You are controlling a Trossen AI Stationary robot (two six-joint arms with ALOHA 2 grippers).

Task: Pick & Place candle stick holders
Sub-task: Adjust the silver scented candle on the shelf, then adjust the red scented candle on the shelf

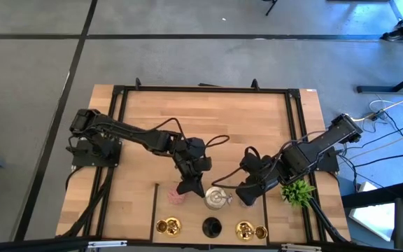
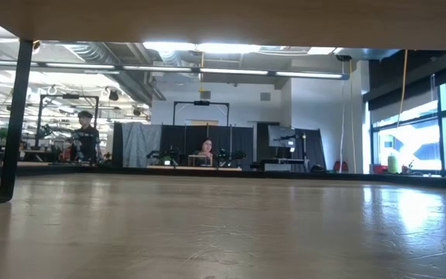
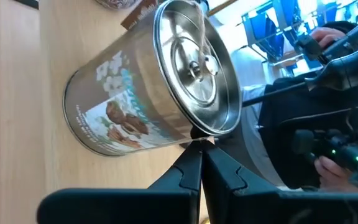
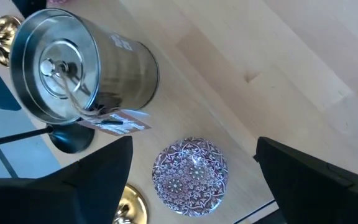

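Observation:
A shiny silver round holder (image 1: 217,199) with a picture label stands near the table's front edge; it also shows in the left wrist view (image 3: 148,81) and the right wrist view (image 4: 79,68). My left gripper (image 1: 187,187) is shut, its fingertips (image 3: 199,152) right at that holder's rim. A pink holder (image 1: 177,197) sits beside it. My right gripper (image 1: 247,196) is open above a mauve glittery round holder (image 4: 190,169), one finger on either side and apart from it. Gold holders (image 1: 168,226) (image 1: 250,229) and a black one (image 1: 212,226) stand along the front. My left gripper's shut fingertips come at the silver holder's top rim (image 3: 197,132) from the table's left side. I cannot tell whether they touch it. The holder stands upright on the table.
A green spiky plant (image 1: 298,191) stands to the right of my right gripper. A paper tag (image 4: 114,121) hangs from the silver holder. A black frame (image 1: 201,89) borders the wooden table. The far half of the table is bare wood. People show in the room behind in the low view.

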